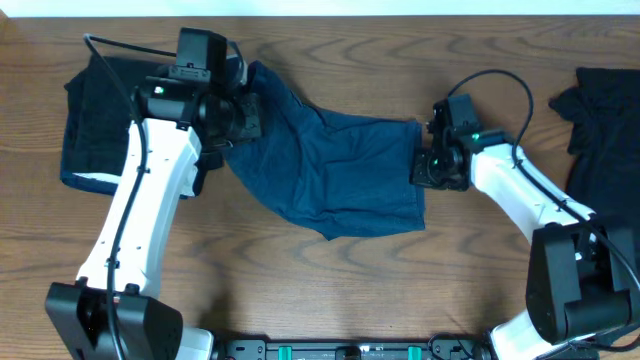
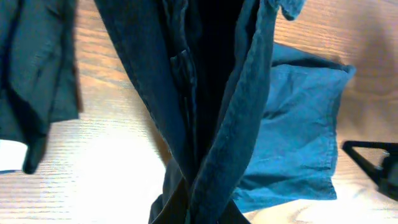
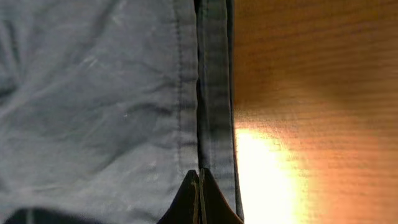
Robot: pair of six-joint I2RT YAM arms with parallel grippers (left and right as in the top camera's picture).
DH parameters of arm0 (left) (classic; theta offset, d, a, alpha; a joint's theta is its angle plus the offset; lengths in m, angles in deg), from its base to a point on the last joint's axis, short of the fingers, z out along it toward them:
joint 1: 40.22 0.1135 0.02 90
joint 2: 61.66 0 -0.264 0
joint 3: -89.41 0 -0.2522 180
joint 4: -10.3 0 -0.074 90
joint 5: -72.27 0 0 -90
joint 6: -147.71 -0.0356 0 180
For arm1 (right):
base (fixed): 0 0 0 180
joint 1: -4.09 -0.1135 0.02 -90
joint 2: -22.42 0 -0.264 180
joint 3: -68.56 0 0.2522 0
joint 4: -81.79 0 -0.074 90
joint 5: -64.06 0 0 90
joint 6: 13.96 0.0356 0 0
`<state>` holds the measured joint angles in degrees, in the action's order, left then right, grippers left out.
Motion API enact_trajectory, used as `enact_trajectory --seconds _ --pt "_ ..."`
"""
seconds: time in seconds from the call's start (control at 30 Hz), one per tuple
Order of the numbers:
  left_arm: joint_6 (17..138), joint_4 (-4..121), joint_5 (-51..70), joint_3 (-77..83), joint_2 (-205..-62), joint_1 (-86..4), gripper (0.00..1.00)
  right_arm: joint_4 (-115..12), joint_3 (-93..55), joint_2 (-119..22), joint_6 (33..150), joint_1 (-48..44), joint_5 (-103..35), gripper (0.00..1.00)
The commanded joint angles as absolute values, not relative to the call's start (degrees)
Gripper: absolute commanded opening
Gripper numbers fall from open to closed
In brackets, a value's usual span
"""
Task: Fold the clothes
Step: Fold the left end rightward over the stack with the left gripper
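Observation:
The navy-blue cloth [image 1: 340,180] lies spread across the middle of the wooden table. My left gripper [image 1: 245,118] is shut on its upper left end and holds it bunched and raised; in the left wrist view the cloth [image 2: 298,124] hangs in dark folds from the jaws [image 2: 199,211]. My right gripper [image 1: 425,165] is at the cloth's right edge. In the right wrist view its fingertips [image 3: 199,180] are pressed together on the stitched hem of the cloth [image 3: 93,93]. A dark folded garment with a white edge [image 1: 95,110] lies at the far left.
A black garment [image 1: 605,110] lies crumpled at the right edge of the table. The dark folded garment also shows in the left wrist view [image 2: 31,74], left of the hanging cloth. The right gripper's black body [image 2: 379,162] shows at that view's right edge.

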<state>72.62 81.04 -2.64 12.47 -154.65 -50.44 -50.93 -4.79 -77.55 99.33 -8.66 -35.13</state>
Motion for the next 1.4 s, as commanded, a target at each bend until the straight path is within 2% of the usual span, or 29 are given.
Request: enact_trajectory --seconds 0.0,0.33,0.63,1.37 --pt "75.7 80.3 -1.9 14.1 -154.3 -51.8 0.06 -54.4 -0.8 -78.1 98.5 -8.3 -35.2 0.01" --pt "81.8 76.8 -1.9 14.0 -156.2 -56.6 0.06 -63.1 8.6 -78.1 106.1 -8.4 -35.5 0.01" --pt "86.8 71.6 -1.9 14.0 -158.6 -62.4 0.06 -63.4 10.0 -78.1 106.9 -8.4 -38.4 0.01" --pt "89.3 63.6 -1.9 14.0 -168.6 -78.7 0.06 -63.5 10.0 -78.1 106.8 -9.4 -38.4 0.01"
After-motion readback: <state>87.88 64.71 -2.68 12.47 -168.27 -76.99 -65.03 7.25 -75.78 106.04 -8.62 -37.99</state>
